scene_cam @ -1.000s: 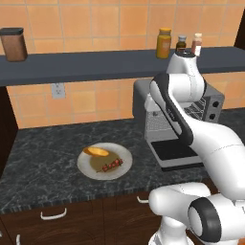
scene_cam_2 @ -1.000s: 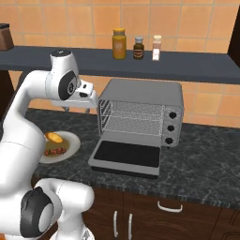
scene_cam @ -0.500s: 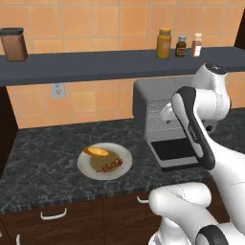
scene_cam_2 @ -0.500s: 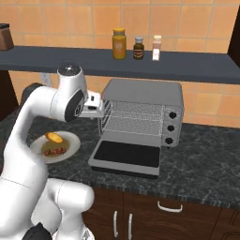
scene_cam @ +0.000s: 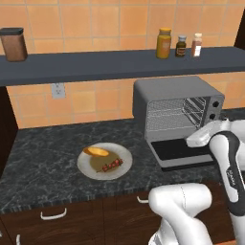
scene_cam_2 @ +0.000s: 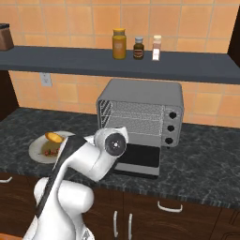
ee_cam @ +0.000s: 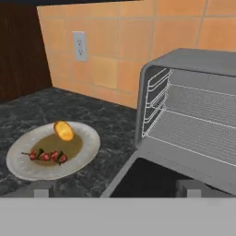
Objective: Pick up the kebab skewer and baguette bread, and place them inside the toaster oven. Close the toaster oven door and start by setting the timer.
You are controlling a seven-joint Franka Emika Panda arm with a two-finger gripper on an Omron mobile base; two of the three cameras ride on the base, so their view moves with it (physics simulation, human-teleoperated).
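Observation:
The kebab skewer lies on a white plate beside the small golden baguette bread. To their right stands the grey toaster oven. Its door lies folded down flat and the wire rack is bare. My gripper is open, hanging low over the door's near edge and facing the plate and oven. Nothing sits between its fingertips.
A dark shelf above the counter carries three jars and a brown canister. A wall outlet is behind the plate. My own arm blocks part of the counter front in the right base view.
The arm has swung down from beside the oven's top to low in front of the folded-down door. Plate, food and oven have not moved.

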